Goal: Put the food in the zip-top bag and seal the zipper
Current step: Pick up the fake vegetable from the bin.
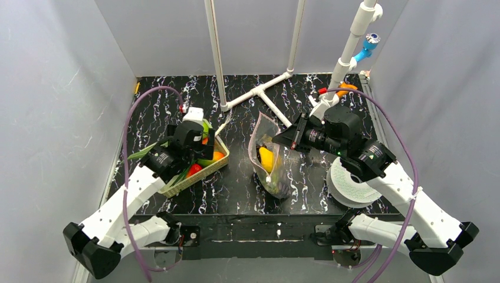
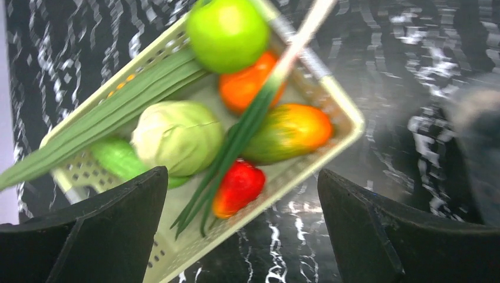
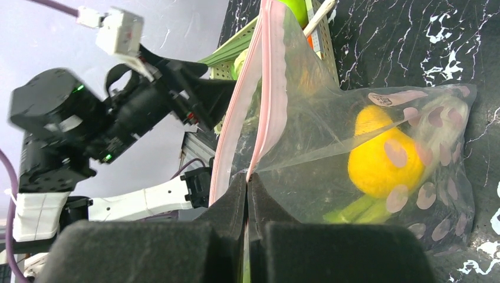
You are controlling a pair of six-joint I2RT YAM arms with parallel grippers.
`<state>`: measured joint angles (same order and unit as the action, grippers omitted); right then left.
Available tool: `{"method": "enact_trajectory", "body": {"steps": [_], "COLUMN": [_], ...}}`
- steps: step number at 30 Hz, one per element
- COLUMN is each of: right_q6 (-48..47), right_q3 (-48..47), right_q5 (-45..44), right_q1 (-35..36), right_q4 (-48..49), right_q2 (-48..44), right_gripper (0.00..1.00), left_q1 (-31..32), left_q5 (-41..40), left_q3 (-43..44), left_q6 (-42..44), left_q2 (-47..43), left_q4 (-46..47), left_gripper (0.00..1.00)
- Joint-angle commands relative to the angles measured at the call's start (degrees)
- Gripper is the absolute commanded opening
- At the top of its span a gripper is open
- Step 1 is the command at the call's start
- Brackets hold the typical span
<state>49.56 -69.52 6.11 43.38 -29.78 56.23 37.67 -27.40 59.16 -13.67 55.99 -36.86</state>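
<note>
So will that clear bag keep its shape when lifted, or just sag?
Probably floppy: the bag creases and drapes where the right gripper pinches its edge. Its far end would likely sag and swing, since the yellow fruit sits inside, away from the grip. The thin film looks smooth, so it may slip.

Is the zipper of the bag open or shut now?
Open. The zipper shows two pink strips spread apart above the right gripper, which pinches the bag.

Right tool (image 3: 247, 183) pinches the zip-top bag (image 3: 330, 112) at its zipper (image 3: 268, 76).
</note>
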Motion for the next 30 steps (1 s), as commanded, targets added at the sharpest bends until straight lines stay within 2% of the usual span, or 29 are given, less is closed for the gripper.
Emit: {"method": "enact_trajectory", "body": {"steps": [1, 5, 10, 17, 24, 30], "right_q6": [0.0, 0.0, 0.4, 0.4, 0.3, 0.4], "right_q3": [-0.5, 0.0, 0.6, 0.7, 0.7, 0.6], "right_q5": [0.7, 0.7, 1.0, 1.0, 1.2, 2.1], "right_q1": [-0.5, -0.6, -0.7, -1.0, -1.4, -1.6], "right_q4": [3.9, 3.9, 4.1, 4.0, 3.9, 4.4], "right_q2": [-1.4, -1.7, -1.6, -1.7, -1.4, -0.4], "right_gripper": [0.01, 0.01, 0.01, 0.01, 0.01, 0.01], "left_q1": [-10.1, -20.4, -24.5, -25.5, -25.7, -25.8], "left_q5": [-1.1, 5.4, 4.2, -1.1, -1.8, -1.2], "left_q3": [-3.3, -5.9, -5.9, -3.7, -6.5, -5.3], "left_q6": [-7.2, -14.9, -24.4, -34.1, -34.0, -34.9], "left_q2": [0.2, 1.6, 6.4, 14.1, 14.0, 12.3], "left_q4": [-1.1, -0.5, -1.3, -7.3, -3.8, -3.1], "left_gripper": [0.98, 0.98, 0.98, 0.98, 0.98, 0.98]}}
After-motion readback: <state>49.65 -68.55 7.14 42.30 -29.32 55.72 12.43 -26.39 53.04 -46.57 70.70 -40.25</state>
